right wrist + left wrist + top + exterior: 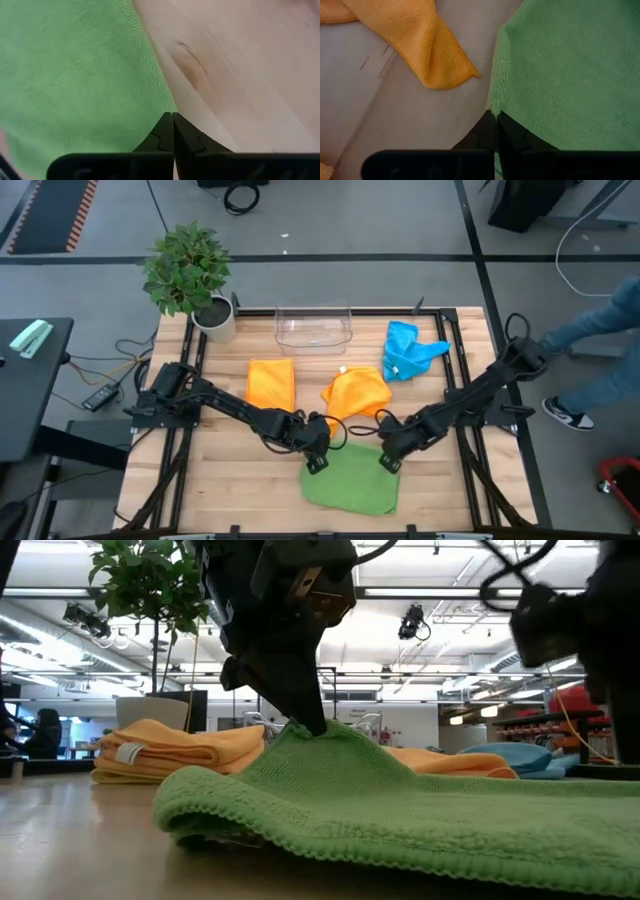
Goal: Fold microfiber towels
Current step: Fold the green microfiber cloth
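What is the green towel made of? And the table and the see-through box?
Green towel: looks like soft, fuzzy microfiber cloth; its tiny loops and stitched edge show. Table: seems to be pale wood with a smooth finish; planks and grain lines show. Box: probably clear, shiny plastic, since the table shows through it.

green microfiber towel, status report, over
Left gripper shut on green microfiber towel, far left corner. Right gripper shut on its far right corner. Loose orange microfiber towel lies just beyond, apart from it.
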Tool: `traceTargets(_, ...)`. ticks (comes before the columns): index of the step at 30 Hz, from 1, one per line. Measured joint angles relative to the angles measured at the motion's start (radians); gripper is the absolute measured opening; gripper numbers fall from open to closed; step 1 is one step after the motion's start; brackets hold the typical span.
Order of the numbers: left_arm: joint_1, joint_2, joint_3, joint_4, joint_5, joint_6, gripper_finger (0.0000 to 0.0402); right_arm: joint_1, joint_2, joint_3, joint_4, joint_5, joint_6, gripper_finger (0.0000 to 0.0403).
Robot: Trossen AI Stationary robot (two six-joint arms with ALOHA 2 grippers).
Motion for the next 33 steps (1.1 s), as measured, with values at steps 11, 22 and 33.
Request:
traceTargets(11,0.000,0.000,0.000,-0.022,0.000,-0.001,0.0008,0.040,0.084,-0.035,0.020,-0.090,-0.017,0.0000)
traceTargets(22,0.005,-0.002,-0.002,-0.041,0.000,-0.001,0.0007,0.117,-0.095,-0.132,-0.050,-0.031,0.111,0.0000)
traceTargets(33,0.010,-0.001,-0.002,-0.039,0.000,0.009,0.0007,0.034,-0.154,-0.150,0.114,0.116,0.072,0.0000)
